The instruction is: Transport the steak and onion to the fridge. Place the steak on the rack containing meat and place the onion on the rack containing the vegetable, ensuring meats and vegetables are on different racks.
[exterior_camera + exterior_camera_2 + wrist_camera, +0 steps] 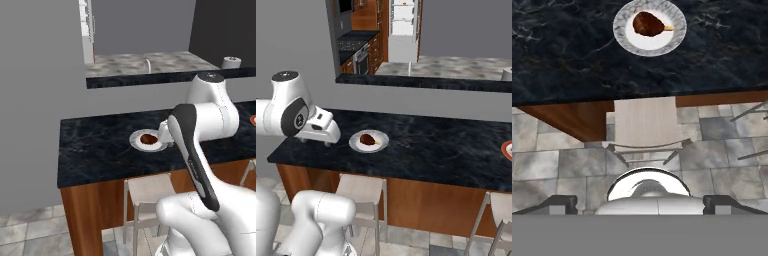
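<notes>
Steak lies on a white plate on the dark marble desk, partly hidden by the arm in the left base view. At its three o'clock hovers the tool, grip unreadable. Below stands a pale stool on the grey tiled floor.

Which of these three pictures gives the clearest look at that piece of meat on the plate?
The hand view: the steak lies unobstructed on its plate, pale stub visible. The right base view shows it smaller, from the side. In the left base view the arm partly crowds it.
</notes>
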You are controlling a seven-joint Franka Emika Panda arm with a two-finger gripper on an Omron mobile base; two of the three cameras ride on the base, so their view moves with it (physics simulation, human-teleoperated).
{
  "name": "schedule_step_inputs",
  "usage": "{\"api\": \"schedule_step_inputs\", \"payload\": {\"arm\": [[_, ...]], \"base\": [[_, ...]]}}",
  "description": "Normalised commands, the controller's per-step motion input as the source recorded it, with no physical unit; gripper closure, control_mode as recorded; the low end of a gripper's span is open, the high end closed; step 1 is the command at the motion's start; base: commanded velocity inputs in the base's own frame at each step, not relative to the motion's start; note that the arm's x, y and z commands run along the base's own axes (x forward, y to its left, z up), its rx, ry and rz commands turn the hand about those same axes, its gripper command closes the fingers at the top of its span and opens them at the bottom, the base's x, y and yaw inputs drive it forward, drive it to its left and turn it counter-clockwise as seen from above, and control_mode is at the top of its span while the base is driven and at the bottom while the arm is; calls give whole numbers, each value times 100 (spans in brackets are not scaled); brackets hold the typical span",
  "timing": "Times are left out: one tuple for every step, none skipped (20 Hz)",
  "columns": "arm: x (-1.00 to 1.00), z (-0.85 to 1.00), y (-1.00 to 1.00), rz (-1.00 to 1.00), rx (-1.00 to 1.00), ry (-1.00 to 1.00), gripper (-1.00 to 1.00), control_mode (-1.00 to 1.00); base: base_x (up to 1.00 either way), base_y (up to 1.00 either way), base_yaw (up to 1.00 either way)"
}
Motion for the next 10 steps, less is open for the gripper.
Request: {"api": "schedule_step_inputs", "payload": {"arm": [[68, 0, -13, -5, 0, 1, -100, -100], [82, 0, -19, -2, 0, 5, -100, -100], [96, -6, -23, 0, 0, 12, -100, -100], [95, -10, -26, 0, 0, 11, -100, -100], [94, -8, -31, 0, 0, 8, -100, -100], [100, -5, -26, 4, 0, 4, -100, -100], [94, -8, -19, 7, 0, 1, -100, -100], [87, -21, -27, 21, 0, 0, -100, -100], [75, -20, -29, 26, -1, 0, -100, -100], [73, -30, -21, 31, -3, 0, -100, -100]], "base": [[0, 0, 0], [0, 0, 0], [0, 0, 0], [0, 0, 0], [0, 0, 0], [0, 0, 0], [0, 0, 0], [0, 0, 0], [0, 0, 0], [0, 0, 0]]}}
